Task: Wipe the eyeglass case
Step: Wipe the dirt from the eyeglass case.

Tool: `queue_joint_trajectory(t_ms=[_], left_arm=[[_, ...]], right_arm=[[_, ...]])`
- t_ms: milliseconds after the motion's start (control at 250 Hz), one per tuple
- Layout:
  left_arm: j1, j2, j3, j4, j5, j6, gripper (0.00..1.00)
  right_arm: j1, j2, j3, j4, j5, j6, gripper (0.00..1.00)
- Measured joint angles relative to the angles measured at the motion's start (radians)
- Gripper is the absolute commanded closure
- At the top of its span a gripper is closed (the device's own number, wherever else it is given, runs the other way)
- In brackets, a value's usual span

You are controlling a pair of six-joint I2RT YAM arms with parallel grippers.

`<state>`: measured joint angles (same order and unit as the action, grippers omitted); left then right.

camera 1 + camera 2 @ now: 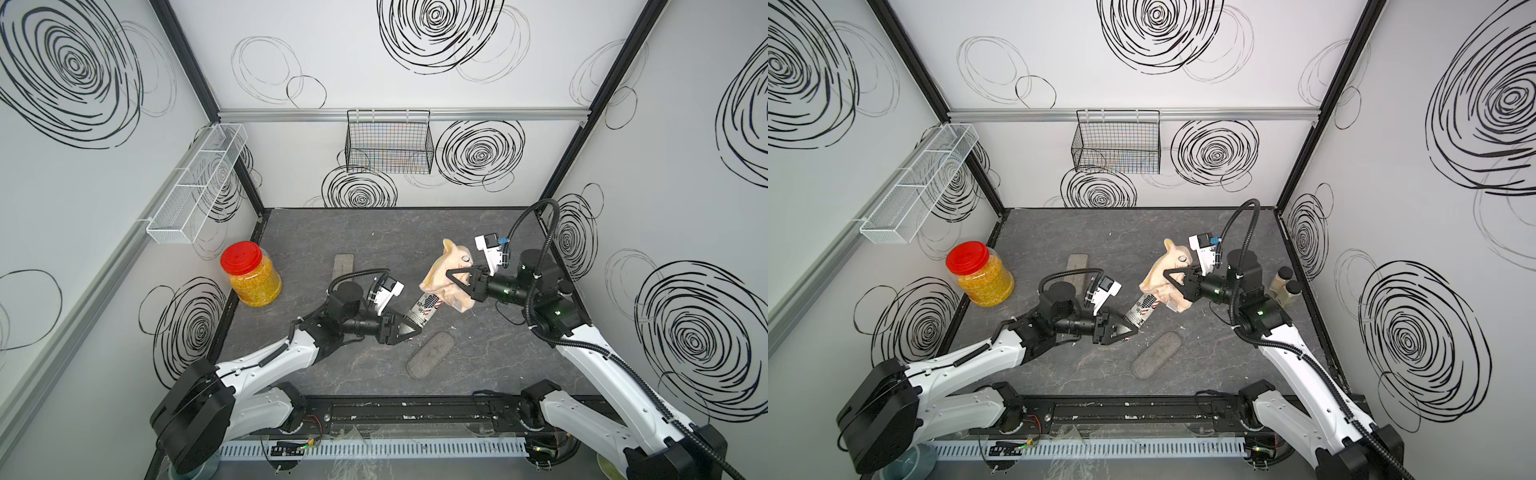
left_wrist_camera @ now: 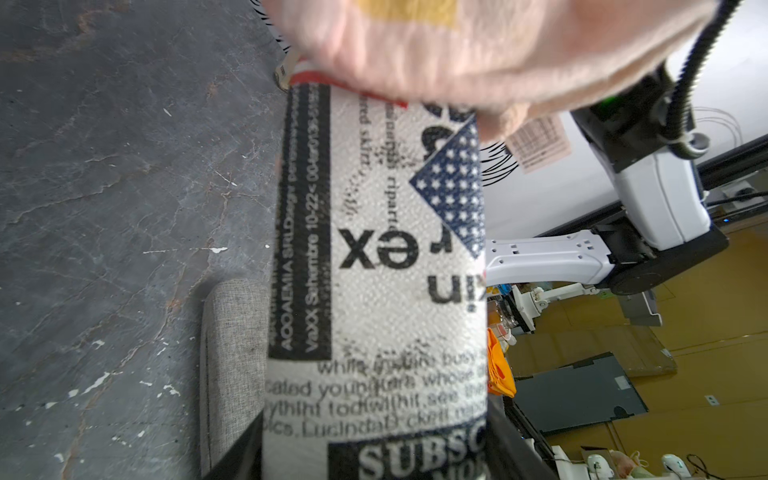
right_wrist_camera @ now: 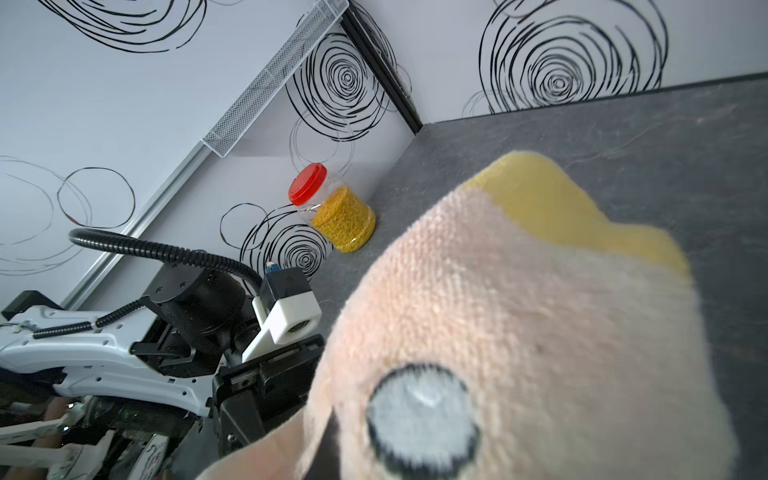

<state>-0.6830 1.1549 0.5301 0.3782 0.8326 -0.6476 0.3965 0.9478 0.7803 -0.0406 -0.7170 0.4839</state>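
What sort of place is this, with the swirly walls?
Likely a robot test booth in a lab: a left arm and right arm mounted at a grey tabletop, boxed in by scribble-patterned walls.

The eyeglass case [image 2: 374, 270] is white with black newsprint and blue stars; the cloth [image 1: 434, 276] is peach and yellow.

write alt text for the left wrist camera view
A newsprint-patterned eyeglass case with a stars patch fills the view, its far end covered by a peach cloth. Beside it a grey fabric pouch lies on the dark stone-look table, with the right arm beyond.
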Motion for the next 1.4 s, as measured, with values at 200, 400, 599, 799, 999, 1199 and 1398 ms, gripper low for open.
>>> queue_joint_trajectory(t_ms=[200, 400, 599, 799, 999, 1199, 1398], left_arm=[[-0.017, -0.036, 0.0, 0.016, 0.016, -0.008, 0.38], [-0.022, -0.043, 0.0, 0.034, 0.025, -0.011, 0.39], [-0.022, -0.041, -0.001, 0.045, 0.031, -0.011, 0.39], [-0.022, -0.028, -0.001, 0.048, 0.031, -0.015, 0.39], [-0.022, -0.03, 0.0, 0.042, 0.03, -0.018, 0.39], [-0.022, -0.047, -0.001, 0.035, 0.027, -0.018, 0.38], [-0.022, -0.051, -0.001, 0.037, 0.027, -0.018, 0.39]], right_arm=[[-0.008, 0.089, 0.013, -0.014, 0.008, 0.031, 0.97], [-0.014, 0.131, 0.059, -0.058, -0.033, 0.032, 0.97], [-0.018, 0.033, 0.059, -0.012, -0.143, 0.073, 0.96], [-0.018, -0.02, 0.051, 0.061, -0.207, 0.113, 0.96], [-0.018, 0.045, 0.035, 0.047, -0.147, 0.11, 0.97], [-0.015, 0.141, 0.052, -0.048, -0.072, 0.052, 0.97], [-0.014, 0.12, 0.079, -0.126, -0.035, 0.01, 0.97]])
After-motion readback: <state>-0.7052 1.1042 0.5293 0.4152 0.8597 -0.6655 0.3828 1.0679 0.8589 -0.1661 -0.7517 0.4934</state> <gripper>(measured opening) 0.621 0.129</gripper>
